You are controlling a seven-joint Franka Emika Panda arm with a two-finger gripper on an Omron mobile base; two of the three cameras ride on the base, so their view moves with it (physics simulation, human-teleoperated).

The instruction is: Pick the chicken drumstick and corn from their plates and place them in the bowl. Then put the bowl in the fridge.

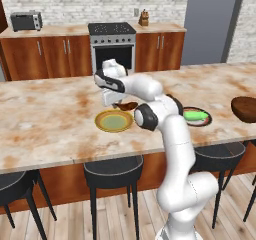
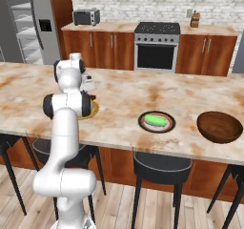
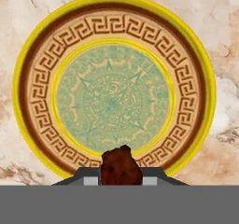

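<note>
Pinching the chicken drumstick, your hand hangs above its plate; corn, bowl, fridge remain.

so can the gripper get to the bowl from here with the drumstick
Probably yes. The gripper holds the chicken drumstick above the yellow-rimmed plate; the bowl sits open further along the counter, past the corn. It looks like a long reach.

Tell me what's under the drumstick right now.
The chicken drumstick is lifted in the hand, directly above the yellow-rimmed plate. The plate's face looks bare, except near the hand, where the drumstick hides a small patch.
</note>
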